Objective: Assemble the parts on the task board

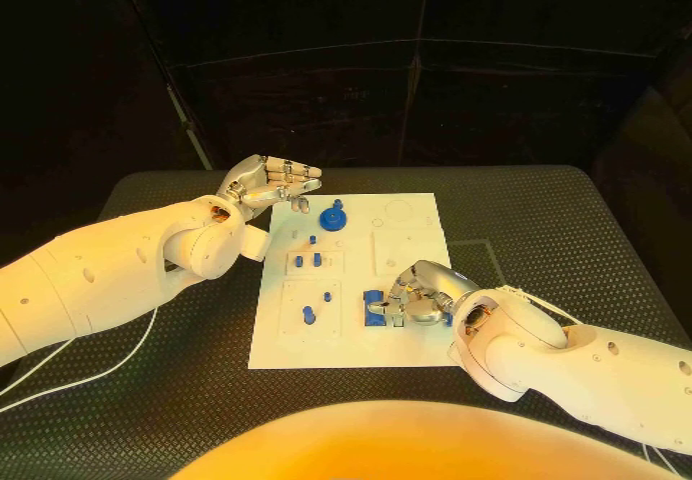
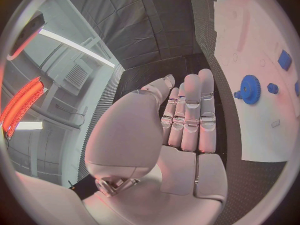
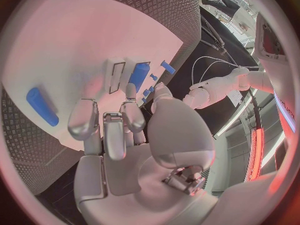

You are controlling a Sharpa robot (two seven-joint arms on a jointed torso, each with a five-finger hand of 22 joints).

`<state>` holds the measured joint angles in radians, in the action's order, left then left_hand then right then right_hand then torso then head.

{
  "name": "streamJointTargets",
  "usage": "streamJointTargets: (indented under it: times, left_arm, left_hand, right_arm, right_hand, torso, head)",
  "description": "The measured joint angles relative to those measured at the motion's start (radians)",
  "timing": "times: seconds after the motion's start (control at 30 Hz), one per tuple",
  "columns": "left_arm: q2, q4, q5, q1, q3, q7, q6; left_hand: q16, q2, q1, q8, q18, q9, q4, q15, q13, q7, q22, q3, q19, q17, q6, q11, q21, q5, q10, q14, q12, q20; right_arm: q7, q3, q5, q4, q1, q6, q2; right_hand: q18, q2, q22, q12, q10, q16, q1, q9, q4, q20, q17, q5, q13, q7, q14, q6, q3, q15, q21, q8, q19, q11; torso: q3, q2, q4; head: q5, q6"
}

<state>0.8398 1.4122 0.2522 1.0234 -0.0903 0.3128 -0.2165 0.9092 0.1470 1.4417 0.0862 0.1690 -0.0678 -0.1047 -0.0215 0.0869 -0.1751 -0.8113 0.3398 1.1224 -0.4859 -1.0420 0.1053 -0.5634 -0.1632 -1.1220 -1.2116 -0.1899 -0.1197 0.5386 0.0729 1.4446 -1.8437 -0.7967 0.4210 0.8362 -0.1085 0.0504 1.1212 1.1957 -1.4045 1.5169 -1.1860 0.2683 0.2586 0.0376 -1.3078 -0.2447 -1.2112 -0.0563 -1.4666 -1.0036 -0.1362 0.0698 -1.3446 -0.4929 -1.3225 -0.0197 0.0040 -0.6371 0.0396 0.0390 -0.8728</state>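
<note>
Parts (image 1: 378, 305) beneath right hand (image 1: 418, 295)

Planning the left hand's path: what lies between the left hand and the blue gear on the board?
Nothing. In the head view, only bare white task board separates the left hand from the blue gear; the left wrist view shows the same bare stretch.

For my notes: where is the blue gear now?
In the head view, the blue gear lies at the task board's far left, beside the left hand.
</note>
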Motion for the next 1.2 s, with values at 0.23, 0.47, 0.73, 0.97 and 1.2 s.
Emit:
streamJointTargets:
  times: [0.23, 0.47, 0.73, 0.97, 1.2]
  left_arm:
    - [0.002, 0.001, 0.000, 0.000, 0.000, 0.000, 0.000]
    - [0.006, 0.001, 0.000, 0.000, 0.000, 0.000, 0.000]
    - [0.007, 0.001, 0.000, 0.000, 0.000, 0.000, 0.000]
    - [0.008, 0.003, 0.000, 0.000, 0.000, 0.000, 0.000]
    - [0.008, 0.004, 0.000, 0.000, 0.000, 0.000, 0.000]
  left_hand:
    - [0.000, 0.000, 0.000, 0.000, 0.000, 0.000, 0.000, 0.000, 0.000, 0.000, 0.000, 0.000, 0.000, 0.000, 0.000, 0.000, 0.000, 0.000, 0.000, 0.000, 0.000, 0.000]
    - [0.000, 0.000, 0.000, 0.000, 0.000, 0.000, 0.000, 0.000, 0.000, 0.000, 0.000, 0.000, 0.000, 0.000, 0.000, 0.000, 0.000, 0.000, 0.000, 0.000, 0.000, 0.000]
    - [0.000, 0.000, 0.000, 0.000, 0.000, 0.000, 0.000, 0.000, 0.000, 0.000, 0.000, 0.000, 0.000, 0.000, 0.000, 0.000, 0.000, 0.000, 0.000, 0.000, 0.000, 0.000]
    - [0.000, 0.000, 0.000, 0.000, 0.000, 0.000, 0.000, 0.000, 0.000, 0.000, 0.000, 0.000, 0.000, 0.000, 0.000, 0.000, 0.000, 0.000, 0.000, 0.000, 0.000, 0.000]
    - [0.000, 0.000, 0.000, 0.000, 0.000, 0.000, 0.000, 0.000, 0.000, 0.000, 0.000, 0.000, 0.000, 0.000, 0.000, 0.000, 0.000, 0.000, 0.000, 0.000, 0.000, 0.000]
  right_arm:
    - [-0.008, 0.000, 0.010, -0.009, 0.000, -0.001, 0.021]
    - [-0.029, 0.008, 0.014, -0.062, 0.000, 0.020, 0.126]
    - [-0.051, 0.026, 0.010, -0.084, -0.002, 0.039, 0.246]
    - [-0.049, 0.028, 0.026, -0.046, -0.001, 0.031, 0.263]
    - [-0.034, 0.028, 0.067, -0.021, 0.000, 0.000, 0.242]
  right_hand:
    - [0.000, -0.013, 0.002, 0.000, -0.004, 0.000, -0.071, 0.003, -0.028, 0.000, 0.000, -0.003, -0.002, -0.001, 0.004, 0.001, 0.003, 0.004, 0.000, 0.005, 0.000, 0.004]
    - [0.000, -0.013, -0.005, -0.012, 0.002, 0.000, -0.076, -0.008, -0.016, 0.000, 0.000, -0.035, 0.005, -0.023, 0.003, 0.040, -0.019, 0.003, 0.000, 0.045, 0.000, 0.013]
    - [0.000, -0.013, -0.014, -0.044, 0.015, 0.000, -0.087, -0.019, -0.003, 0.009, 0.000, -0.075, 0.027, -0.034, 0.000, 0.051, -0.038, -0.008, 0.003, 0.084, 0.009, 0.029]
    - [0.000, -0.019, -0.027, -0.066, 0.020, -0.007, -0.093, -0.019, 0.005, 0.015, 0.000, -0.087, 0.046, -0.034, 0.000, 0.051, -0.045, -0.007, 0.009, 0.091, 0.015, 0.027]
    - [0.000, -0.021, -0.030, -0.070, 0.020, -0.007, -0.103, -0.017, 0.012, 0.016, 0.000, -0.098, 0.047, -0.024, 0.000, 0.020, -0.053, -0.007, 0.013, 0.091, 0.016, 0.027]
  torso:
    - [-0.0002, 0.000, 0.0000]
    - [-0.0007, 0.001, 0.0012]
    - [-0.0008, 0.002, 0.0019]
    - [-0.0013, 0.000, 0.0062]
    - [-0.0016, 0.000, 0.0076]
  head:
    - [-0.002, 0.000]
    - [-0.011, 0.001]
    - [-0.033, 0.010]
    - [-0.045, 0.012]
    - [-0.049, 0.008]
